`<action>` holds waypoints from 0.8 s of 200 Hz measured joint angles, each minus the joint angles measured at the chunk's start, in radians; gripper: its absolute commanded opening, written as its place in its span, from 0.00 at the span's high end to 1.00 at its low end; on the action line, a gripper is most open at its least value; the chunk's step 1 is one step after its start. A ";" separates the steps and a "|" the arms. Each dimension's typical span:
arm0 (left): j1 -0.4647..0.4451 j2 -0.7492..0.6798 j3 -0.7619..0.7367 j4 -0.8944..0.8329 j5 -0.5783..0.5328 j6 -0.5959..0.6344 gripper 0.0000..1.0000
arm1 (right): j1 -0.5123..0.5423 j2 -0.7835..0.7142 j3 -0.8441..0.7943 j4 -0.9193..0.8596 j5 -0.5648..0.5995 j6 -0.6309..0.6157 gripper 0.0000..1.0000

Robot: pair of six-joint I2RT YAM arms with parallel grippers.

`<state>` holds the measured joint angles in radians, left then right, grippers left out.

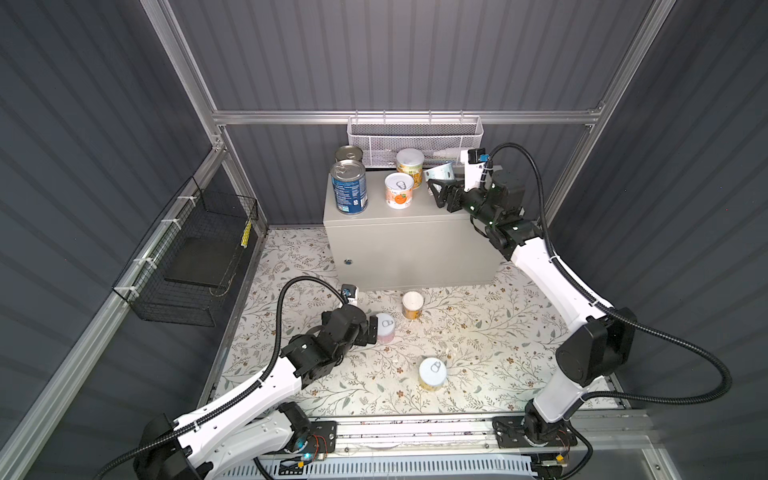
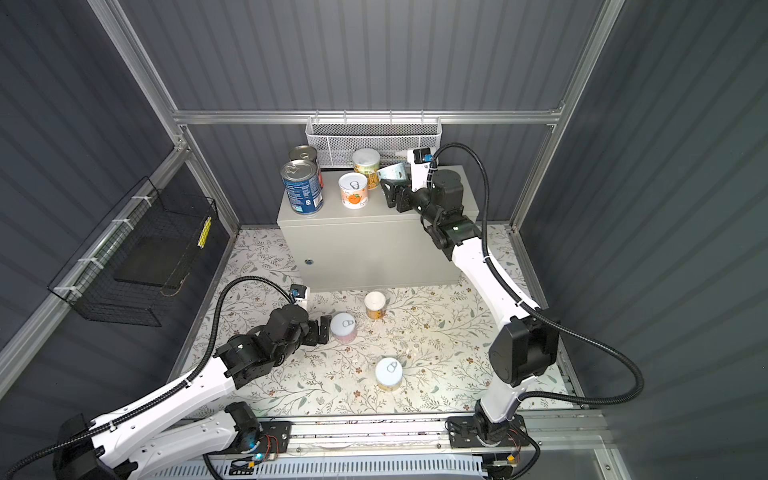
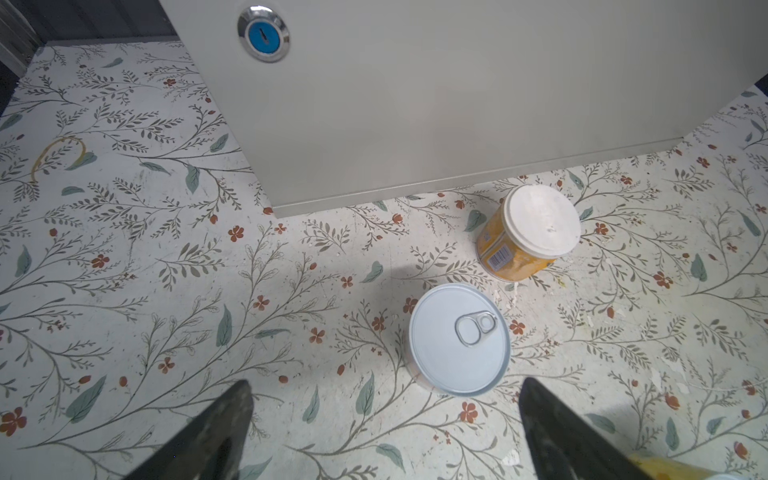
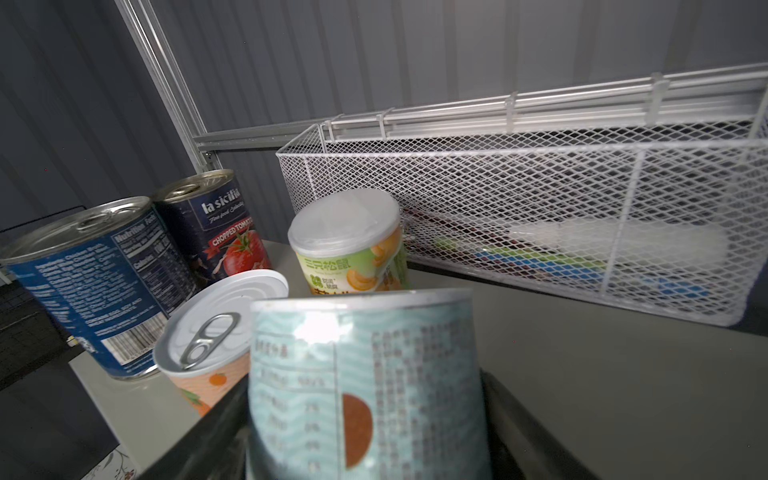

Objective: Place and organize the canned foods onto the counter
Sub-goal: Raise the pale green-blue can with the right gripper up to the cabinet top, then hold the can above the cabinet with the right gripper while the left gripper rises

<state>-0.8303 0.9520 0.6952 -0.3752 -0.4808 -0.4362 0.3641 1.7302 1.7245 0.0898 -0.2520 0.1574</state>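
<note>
On the counter (image 1: 415,245) stand two big blue-labelled cans (image 1: 349,189) (image 1: 348,153), a green-labelled can (image 1: 409,164) and an orange-fruit can (image 1: 399,190). My right gripper (image 1: 436,180) (image 4: 365,415) is shut on a pale blue can (image 1: 440,170) (image 4: 365,374), tilted just above the counter top beside the orange-fruit can. On the floral floor stand a yellow can (image 1: 412,304) (image 3: 528,237), a pink-sided can with a pull-tab lid (image 1: 384,328) (image 3: 459,338) and another yellow one (image 1: 432,374). My left gripper (image 1: 372,330) (image 3: 384,390) is open, just short of the pink can.
A white mesh basket (image 1: 415,137) hangs on the back rail right behind the counter, holding packets. A black wire basket (image 1: 195,257) hangs on the left wall. The counter's round lock (image 3: 263,33) faces the floor mat (image 1: 478,340).
</note>
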 measured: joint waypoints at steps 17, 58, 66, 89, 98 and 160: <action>0.000 0.002 0.000 0.010 -0.008 0.000 0.00 | -0.004 0.028 0.003 0.022 0.006 -0.008 0.21; 0.000 0.002 -0.001 0.019 -0.033 -0.002 0.00 | -0.017 0.093 0.072 0.084 0.025 -0.008 0.21; 0.000 0.002 -0.002 0.019 -0.036 -0.004 0.00 | -0.019 0.099 0.088 0.094 0.029 -0.008 0.21; 0.000 0.001 -0.003 0.020 -0.043 -0.008 0.00 | -0.023 0.122 0.137 0.113 0.035 -0.009 0.21; 0.000 0.000 -0.003 0.019 -0.044 -0.012 0.00 | -0.024 0.129 0.149 0.119 0.038 -0.008 0.21; 0.000 -0.051 -0.025 0.017 -0.062 -0.040 0.00 | -0.031 0.137 0.150 0.090 0.038 0.003 0.11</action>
<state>-0.8303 0.9005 0.6704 -0.3584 -0.5430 -0.4763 0.3328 1.8671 1.8748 0.1799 -0.2138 0.1600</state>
